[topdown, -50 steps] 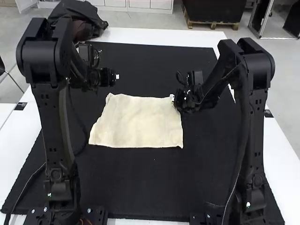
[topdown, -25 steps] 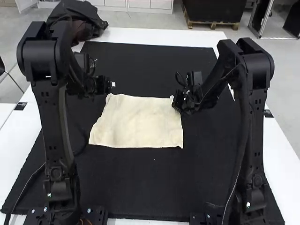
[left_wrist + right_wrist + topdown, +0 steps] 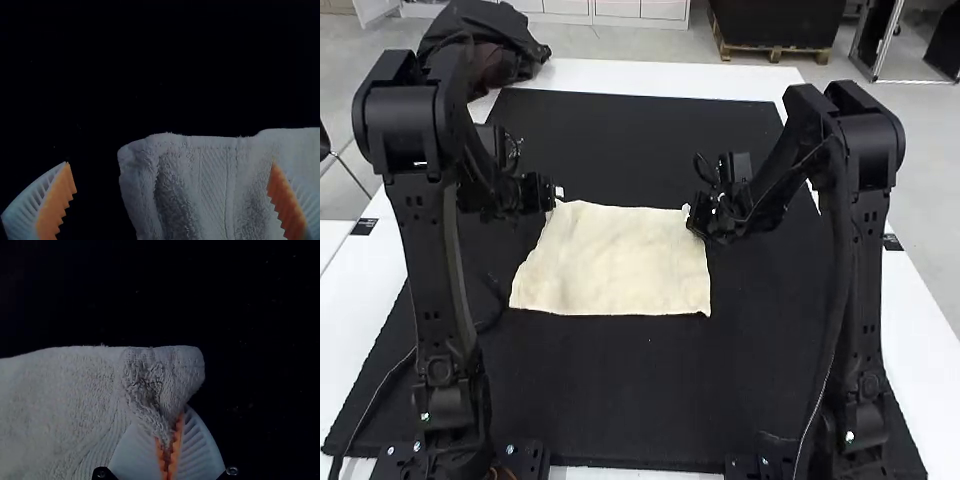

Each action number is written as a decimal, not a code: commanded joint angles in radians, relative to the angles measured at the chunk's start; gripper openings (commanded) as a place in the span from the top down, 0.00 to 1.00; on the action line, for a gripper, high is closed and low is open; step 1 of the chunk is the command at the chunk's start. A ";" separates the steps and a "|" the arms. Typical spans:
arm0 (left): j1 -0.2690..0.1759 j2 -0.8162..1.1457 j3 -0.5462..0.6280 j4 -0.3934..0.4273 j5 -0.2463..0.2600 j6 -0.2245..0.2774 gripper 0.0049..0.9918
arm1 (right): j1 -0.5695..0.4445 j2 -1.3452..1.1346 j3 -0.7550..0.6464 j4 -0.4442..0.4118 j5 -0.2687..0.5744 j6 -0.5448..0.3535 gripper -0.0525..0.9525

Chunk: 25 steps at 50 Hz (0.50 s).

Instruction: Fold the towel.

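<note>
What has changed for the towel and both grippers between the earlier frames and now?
The left gripper moved toward the near side and slightly left in the high view, closing in on the towel's far left corner; it is open, nothing grasped. The towel's outline stayed put, and the right gripper stayed at the far right corner, which it now pinches.

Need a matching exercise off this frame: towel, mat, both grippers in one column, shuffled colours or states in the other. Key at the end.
1. Towel
2. Mat
3. Left gripper
4. Right gripper

A. Open, at the far-left corner of the cloth
B. Black, lying under the cloth
C. Closed on the far-right corner of the cloth
D. Cream, lying mostly flat

Pairs: 1-D, 2-B, 3-A, 4-C
</note>
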<state>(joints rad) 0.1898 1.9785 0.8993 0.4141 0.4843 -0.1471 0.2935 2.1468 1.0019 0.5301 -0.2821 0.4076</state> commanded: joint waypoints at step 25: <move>-0.044 0.089 -0.010 0.032 0.043 -0.009 0.10 | 0.018 0.012 -0.023 0.004 -0.045 0.000 0.95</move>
<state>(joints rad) 0.1764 2.0418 0.8883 0.4366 0.4984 -0.1440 0.2935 2.1464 0.9955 0.5381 -0.2890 0.4076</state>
